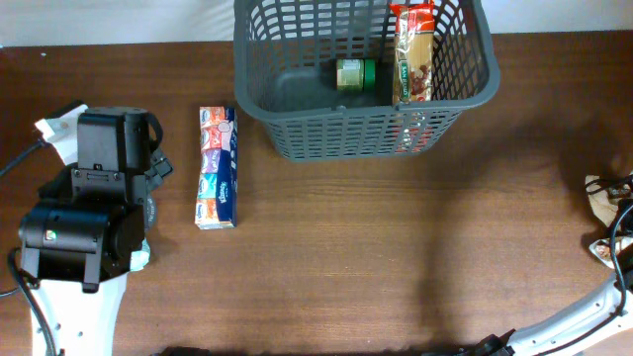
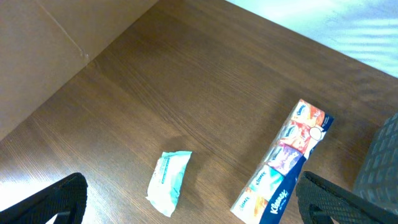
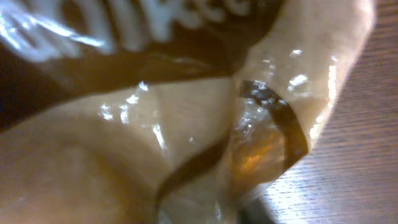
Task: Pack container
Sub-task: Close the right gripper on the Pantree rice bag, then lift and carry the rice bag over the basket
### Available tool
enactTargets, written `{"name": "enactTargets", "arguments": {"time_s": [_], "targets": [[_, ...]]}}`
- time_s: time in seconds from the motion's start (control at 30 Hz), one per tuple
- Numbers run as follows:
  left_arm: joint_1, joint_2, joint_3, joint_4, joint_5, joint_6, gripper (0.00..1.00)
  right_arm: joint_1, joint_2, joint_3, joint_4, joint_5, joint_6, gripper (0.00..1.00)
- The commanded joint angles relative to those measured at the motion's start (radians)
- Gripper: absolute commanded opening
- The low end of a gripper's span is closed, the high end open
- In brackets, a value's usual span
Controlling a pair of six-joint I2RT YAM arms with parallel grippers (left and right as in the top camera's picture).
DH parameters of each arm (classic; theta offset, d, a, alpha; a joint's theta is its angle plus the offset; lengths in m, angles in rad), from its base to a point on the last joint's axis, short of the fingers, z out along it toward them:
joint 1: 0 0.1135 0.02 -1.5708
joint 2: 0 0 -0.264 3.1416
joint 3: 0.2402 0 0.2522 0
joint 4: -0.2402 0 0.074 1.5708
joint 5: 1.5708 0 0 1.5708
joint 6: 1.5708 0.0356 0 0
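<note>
Left arm folded at left side, left gripper jaws spread wide, empty, right arm stretched to right edge, right gripper grip unreadable

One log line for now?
container: green jar, pasta pack inside | tissue pack: on table | left tool: open | right tool: at packet, grip unclear

Far rim of the container beyond overhead's top edge; right wrist view mostly blurred tan wrapper.
</note>
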Motion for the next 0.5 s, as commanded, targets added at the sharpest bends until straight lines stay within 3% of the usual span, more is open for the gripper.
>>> {"name": "enactTargets", "arguments": {"time_s": [0.0, 0.2, 0.27, 0.47], "targets": [[0.004, -0.008, 0.013, 0.002, 0.003, -0.006, 0.99, 0.002, 0.052, -0.019, 0.021, -0.014, 0.077, 0.04], [0.004, -0.008, 0.013, 0.002, 0.003, -0.006, 1.0, 0.047, 0.051, 0.051, 0.032, -0.046, 0.244, 0.04], [0.004, -0.008, 0.013, 0.002, 0.003, -0.006, 1.0, 0.079, 0.051, 0.132, 0.021, -0.089, 0.352, 0.04], [0.004, -0.008, 0.013, 0.002, 0.003, -0.006, 1.0, 0.18, 0.051, 0.444, -0.088, -0.259, 0.496, 0.04]]}}
